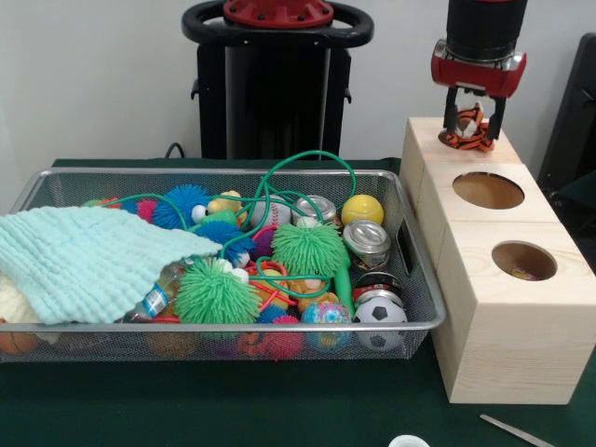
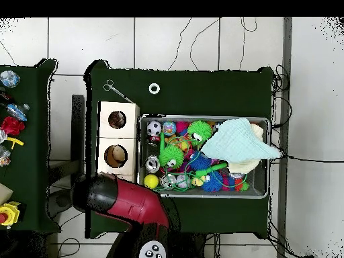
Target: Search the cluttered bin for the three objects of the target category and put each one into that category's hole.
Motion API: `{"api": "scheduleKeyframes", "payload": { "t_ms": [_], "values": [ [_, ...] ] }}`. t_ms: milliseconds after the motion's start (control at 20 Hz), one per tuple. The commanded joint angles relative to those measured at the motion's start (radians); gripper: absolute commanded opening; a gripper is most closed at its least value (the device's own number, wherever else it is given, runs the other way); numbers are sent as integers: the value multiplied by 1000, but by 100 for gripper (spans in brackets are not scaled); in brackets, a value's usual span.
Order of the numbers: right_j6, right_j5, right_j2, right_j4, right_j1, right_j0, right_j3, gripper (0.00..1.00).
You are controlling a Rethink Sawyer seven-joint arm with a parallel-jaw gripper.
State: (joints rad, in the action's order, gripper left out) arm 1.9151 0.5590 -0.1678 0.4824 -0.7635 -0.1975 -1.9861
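My gripper (image 1: 474, 130) hangs at the far end of the pale wooden box (image 1: 507, 326), open around a small orange and black toy (image 1: 464, 140) that rests just at the box top, over its farthest hole. The middle hole (image 1: 488, 190) and near hole (image 1: 523, 260) lie uncovered. In the overhead view my red arm (image 2: 124, 201) hides the gripper and that end of the box; two holes (image 2: 117, 120) (image 2: 115, 156) show. The wire bin (image 1: 424, 321) beside the box holds spiky balls (image 1: 216, 293), a yellow ball (image 1: 362, 209), cans (image 1: 366, 242), a soccer ball (image 1: 380, 312) and a green cord (image 1: 307, 163).
A teal cloth (image 1: 93, 261) covers the bin's left part. A metal tool (image 1: 517, 430) and a white ring (image 1: 408, 441) lie on the green table by the near edge. In the overhead view a side table (image 2: 33, 168) carries small toys.
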Motion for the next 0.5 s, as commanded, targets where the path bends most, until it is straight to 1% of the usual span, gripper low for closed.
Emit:
{"api": "scheduleKeyframes", "payload": {
  "t_ms": [50, 200, 300, 500],
  "values": [
    [226, 121, 23, 9, -34, 18, -6, 100],
    [190, 82, 27, -5, 4, 32, -14, 100],
    [172, 38, 32, -5, 20, 46, -30, 100],
    [183, 7, 21, -2, 32, 57, -46, 100]
  ]
}}
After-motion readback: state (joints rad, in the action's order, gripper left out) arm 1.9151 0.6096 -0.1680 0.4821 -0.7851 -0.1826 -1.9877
